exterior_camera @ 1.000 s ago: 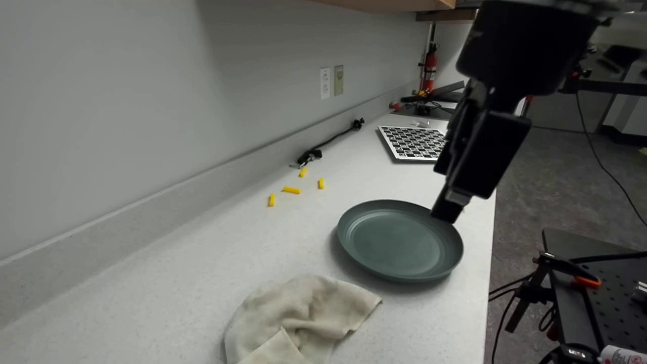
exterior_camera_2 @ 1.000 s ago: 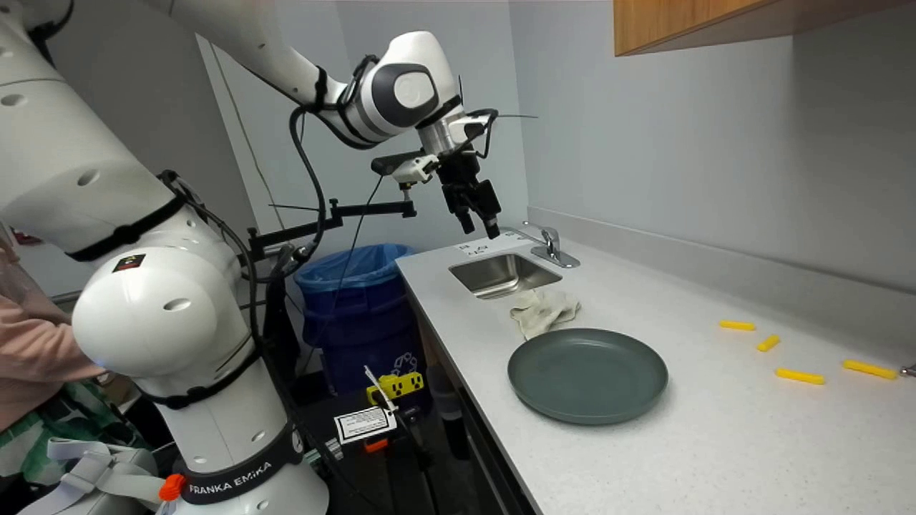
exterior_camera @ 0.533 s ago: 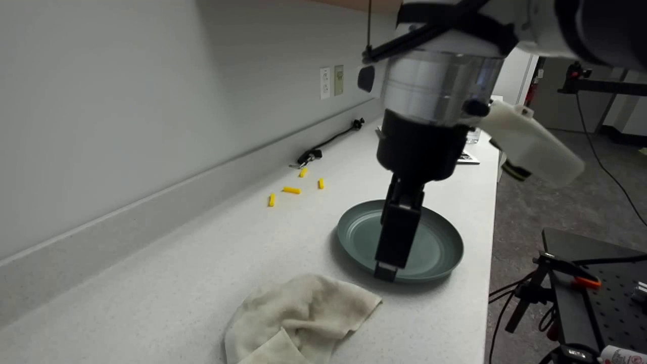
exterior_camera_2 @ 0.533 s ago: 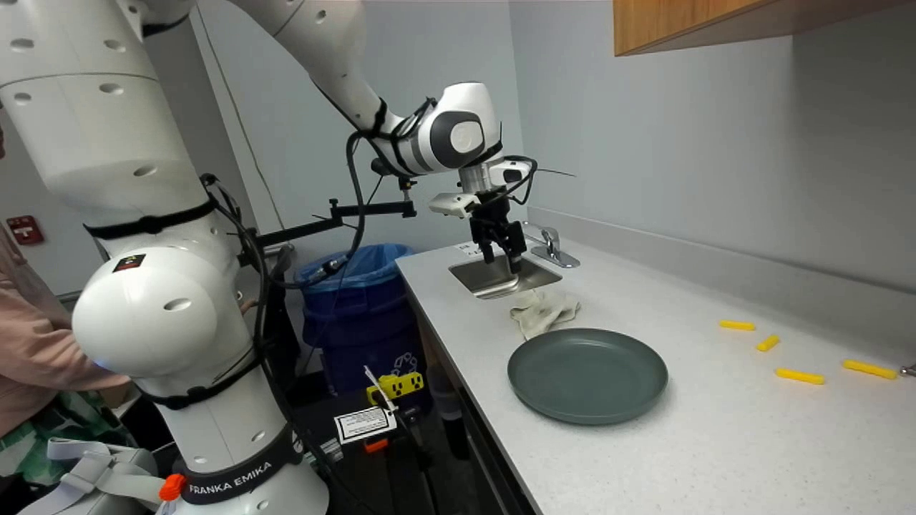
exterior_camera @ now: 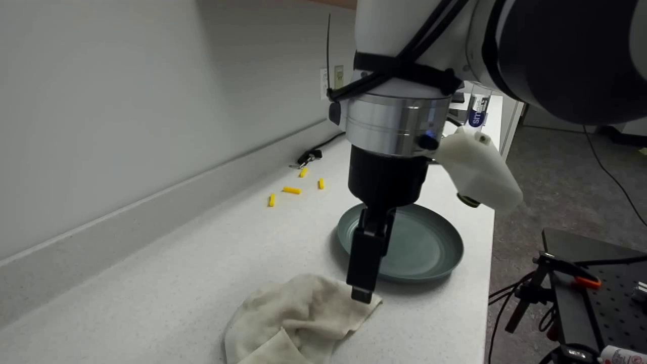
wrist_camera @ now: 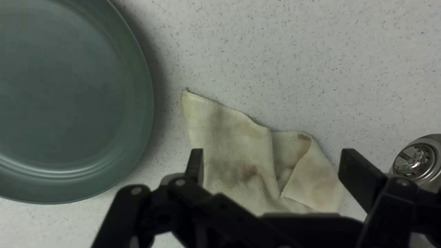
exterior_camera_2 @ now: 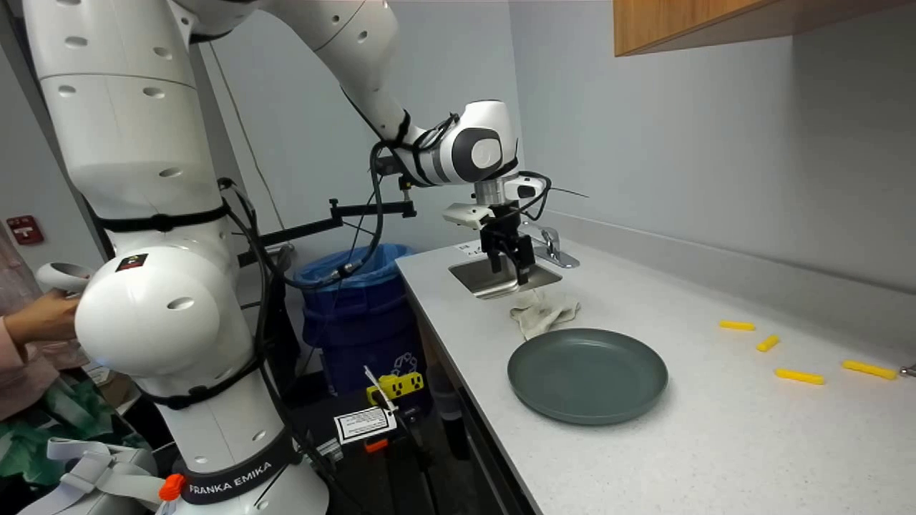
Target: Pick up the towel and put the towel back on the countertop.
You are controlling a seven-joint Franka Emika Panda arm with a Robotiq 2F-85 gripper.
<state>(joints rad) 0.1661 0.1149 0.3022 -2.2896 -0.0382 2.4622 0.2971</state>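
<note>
The towel (exterior_camera: 298, 313) is a crumpled, stained cream cloth lying on the white countertop (exterior_camera: 177, 303). It also shows in an exterior view (exterior_camera_2: 545, 311), between the plate and the sink. In the wrist view the towel (wrist_camera: 234, 148) has a folded-over flap, and its lower part is hidden behind the gripper. My gripper (wrist_camera: 272, 151) is open and empty, pointing down above the towel, with its fingers on either side of the cloth as seen from above. In an exterior view the gripper (exterior_camera_2: 509, 273) hangs apart from the towel, over the sink side.
A dark green plate (exterior_camera_2: 587, 375) lies close beside the towel; it also shows in the wrist view (wrist_camera: 62, 86). A sink (exterior_camera_2: 486, 286) and faucet (exterior_camera_2: 551, 250) are at the counter's end. Several yellow pieces (exterior_camera: 291, 190) lie near the wall. A wooden cabinet (exterior_camera_2: 701, 25) hangs above.
My gripper has come down and moved from over the plate's outer side toward the towel, now pointing more straight down. The towel and plate have not moved.
</note>
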